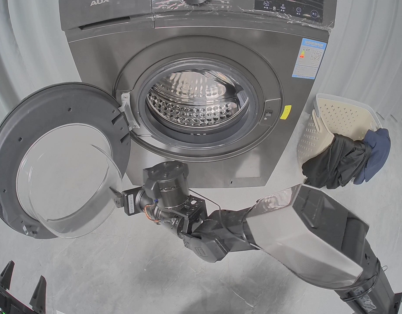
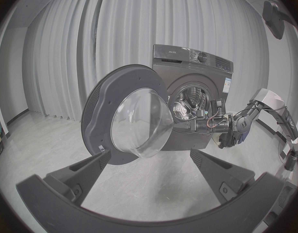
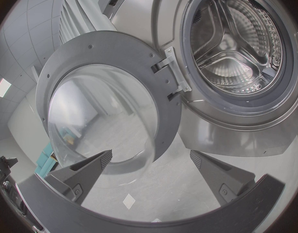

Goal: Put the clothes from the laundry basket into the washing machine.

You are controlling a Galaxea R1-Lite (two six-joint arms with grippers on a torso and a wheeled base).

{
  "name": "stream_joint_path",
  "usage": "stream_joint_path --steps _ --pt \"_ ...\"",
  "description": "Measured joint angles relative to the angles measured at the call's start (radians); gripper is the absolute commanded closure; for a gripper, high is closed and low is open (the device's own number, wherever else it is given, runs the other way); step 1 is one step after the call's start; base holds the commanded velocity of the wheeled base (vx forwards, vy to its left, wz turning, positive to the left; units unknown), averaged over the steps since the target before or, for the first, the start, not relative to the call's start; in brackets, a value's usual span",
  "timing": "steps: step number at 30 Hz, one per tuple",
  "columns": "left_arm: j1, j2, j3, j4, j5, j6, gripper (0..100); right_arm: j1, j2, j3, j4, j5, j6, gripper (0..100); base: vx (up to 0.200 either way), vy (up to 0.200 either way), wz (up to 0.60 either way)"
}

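The grey washing machine (image 1: 201, 22) stands with its round door (image 1: 57, 110) swung wide to the left, and its steel drum (image 1: 192, 97) holds nothing. To its right the white laundry basket (image 1: 340, 114) leans on the floor; a black garment (image 1: 336, 162) and a blue garment (image 1: 375, 153) hang over its rim. My right gripper (image 1: 117, 198) sits low in front of the machine, at the edge of the door's glass bowl, open and holding nothing (image 3: 149, 159). My left gripper (image 1: 23, 282) is low at the left, well back from the door, open and holding nothing (image 2: 149, 156).
Pale grey floor (image 1: 122, 267) spreads in front of the machine. White curtains (image 2: 74, 49) line the wall behind. The open door (image 2: 123, 114) stands between the two grippers, and my right arm (image 1: 297, 236) stretches across in front of the basket.
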Motion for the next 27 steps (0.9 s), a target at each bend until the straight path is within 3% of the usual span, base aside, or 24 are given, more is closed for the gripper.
stream_joint_path --steps 3,7,17,27 --pt "0.000 0.000 0.000 0.000 0.000 0.000 0 -0.012 -0.041 0.046 0.000 -0.004 0.000 0 0.000 0.000 0.00" --pt "0.000 0.000 0.000 0.000 0.000 0.000 0 -0.031 -0.153 0.184 -0.001 -0.002 0.000 0 0.000 0.000 0.00" --pt "0.000 0.000 0.000 0.001 0.000 0.000 0 -0.120 -0.574 0.663 -0.008 0.002 -0.002 0 0.000 0.000 0.00" --pt "0.000 0.000 0.000 0.001 0.000 0.000 0 -0.305 -1.068 1.078 -0.005 0.003 -0.054 0 0.000 0.000 0.00"
